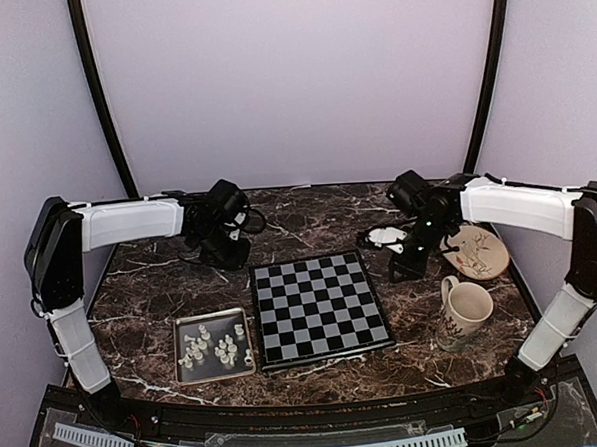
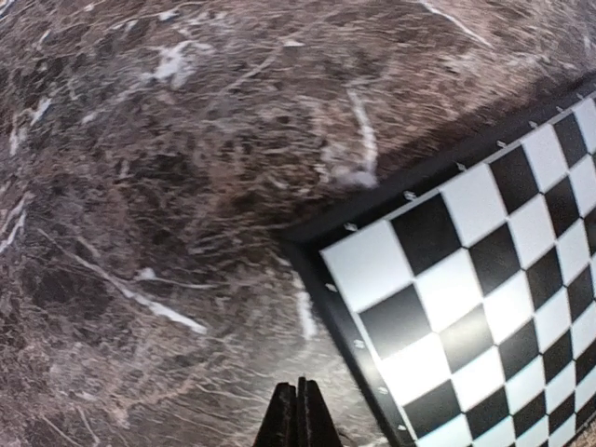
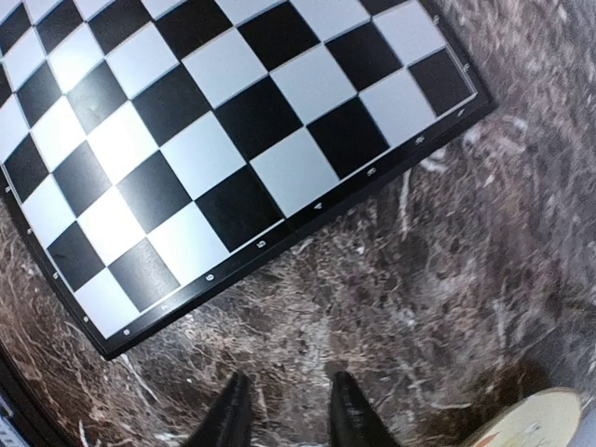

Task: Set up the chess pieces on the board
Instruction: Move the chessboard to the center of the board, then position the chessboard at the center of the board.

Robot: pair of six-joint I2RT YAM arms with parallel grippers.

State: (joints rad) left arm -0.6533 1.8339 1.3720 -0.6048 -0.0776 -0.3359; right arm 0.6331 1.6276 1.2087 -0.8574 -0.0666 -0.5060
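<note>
Lying in tray (image 1: 211, 314): whitish chess pieces (image 1: 216, 348)

The left arm (image 1: 128, 222) and right arm (image 1: 523, 207) show white shells, black joints and looping black cables.

surface (image 1: 152, 291): dark brown marble-look slab, white veining, smooth, slight sheen.
board (image 1: 320, 307): flat and smooth, black and light-grey squares in a satin finish. The light squares glare a bit in the wrist views. Thin dark matt border with tiny pale printed marks.
tray (image 1: 187, 327): bare metal, silvery rim, duller floor.
chess pieces (image 1: 217, 348): whitish, translucent; plastic or glass, can't tell which.
mug (image 1: 465, 312): cream glazed ceramic, glossy, plant print.
plate (image 1: 477, 251): same cream ceramic look, printed pattern.
left arm (image 1: 128, 222) and right arm (image 1: 518, 207): white matt plastic shells, black joints.
left gripper (image 2: 298, 414) and right gripper (image 3: 287, 410): black, matt, plastic-looking.
</note>
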